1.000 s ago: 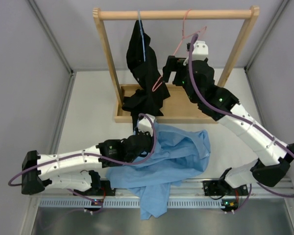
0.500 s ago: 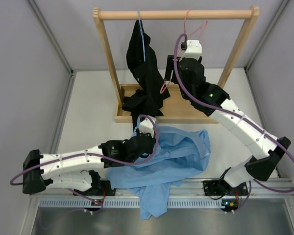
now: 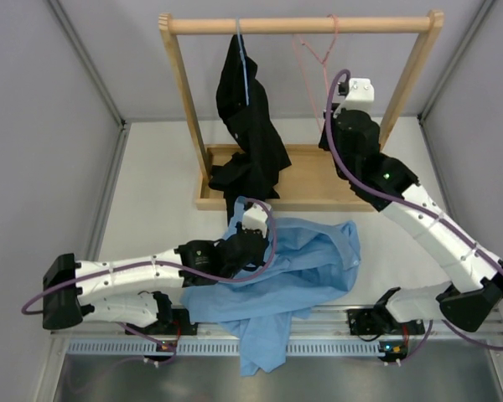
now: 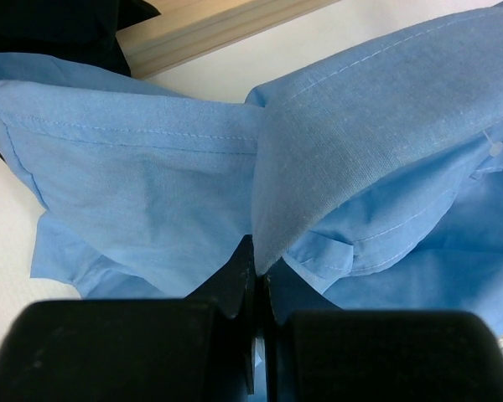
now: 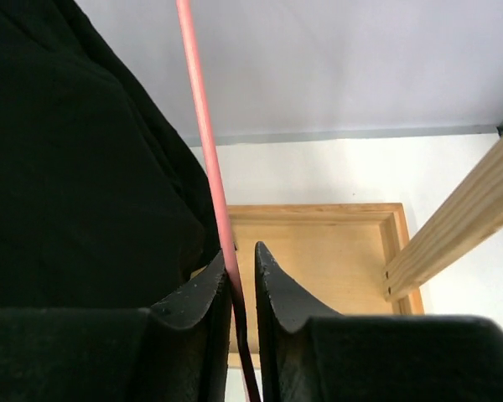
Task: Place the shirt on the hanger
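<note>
At the far wooden rail (image 3: 377, 24), the right gripper (image 5: 239, 255) is closing on the thin pink wire hanger (image 5: 203, 126) hooked there, apparently to unhook it, while the left gripper (image 4: 258, 266) is clamping a fold of the light blue button-up shirt (image 4: 151, 193) lying crumpled near centre, keeping it ready.
</note>
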`<state>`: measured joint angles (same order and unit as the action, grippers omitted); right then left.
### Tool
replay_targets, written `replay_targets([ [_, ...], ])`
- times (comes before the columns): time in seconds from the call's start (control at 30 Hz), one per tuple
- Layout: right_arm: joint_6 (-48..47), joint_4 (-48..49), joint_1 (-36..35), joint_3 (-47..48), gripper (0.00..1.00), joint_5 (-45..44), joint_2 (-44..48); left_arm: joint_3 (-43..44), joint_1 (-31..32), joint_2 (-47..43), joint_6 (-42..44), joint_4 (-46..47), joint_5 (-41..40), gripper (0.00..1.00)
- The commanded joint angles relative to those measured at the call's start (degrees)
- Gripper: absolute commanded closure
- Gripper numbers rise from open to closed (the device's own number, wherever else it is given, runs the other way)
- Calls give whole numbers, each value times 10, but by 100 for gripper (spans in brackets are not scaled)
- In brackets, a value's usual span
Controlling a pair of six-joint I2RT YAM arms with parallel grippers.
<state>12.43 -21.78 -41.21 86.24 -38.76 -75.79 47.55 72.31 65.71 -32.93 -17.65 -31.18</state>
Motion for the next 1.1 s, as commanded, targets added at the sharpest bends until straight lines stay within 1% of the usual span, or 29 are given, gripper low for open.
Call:
replay_targets([
  [0.0, -16, 43, 22, -6, 87, 36, 40, 1, -1, 6, -5, 29, 4, 100],
  [0.13, -32, 51, 59, -20, 88, 90, 61, 2, -1, 9, -4, 29, 9, 100],
  [0.2, -35, 53, 81, -32, 92, 136, 70, 3, -1, 10, -4, 29, 9, 100],
  [0.27, -41, 57, 94, -39, 94, 163, 74, 3, -2, 11, -4, 29, 9, 100],
  [0.3, -44, 59, 102, -42, 99, 184, 76, 5, -1, 11, -4, 29, 8, 100],
  [0.33, -49, 60, 104, -45, 100, 192, 78, 5, -1, 12, -3, 28, 9, 100],
  [0.57, -113, 77, 107, -62, 100, 219, 107, 8, -1, 15, -5, 30, 3, 100],
  [0.7, -120, 84, 112, -55, 100, 211, 119, 10, -1, 18, -12, 28, -3, 100],
  [0.73, -138, 87, 112, -53, 100, 214, 121, 10, -1, 16, -14, 29, -5, 100],
  [1.07, -143, 97, 126, 11, 100, 261, 94, -2, -1, -7, -20, 29, -10, 100],
])
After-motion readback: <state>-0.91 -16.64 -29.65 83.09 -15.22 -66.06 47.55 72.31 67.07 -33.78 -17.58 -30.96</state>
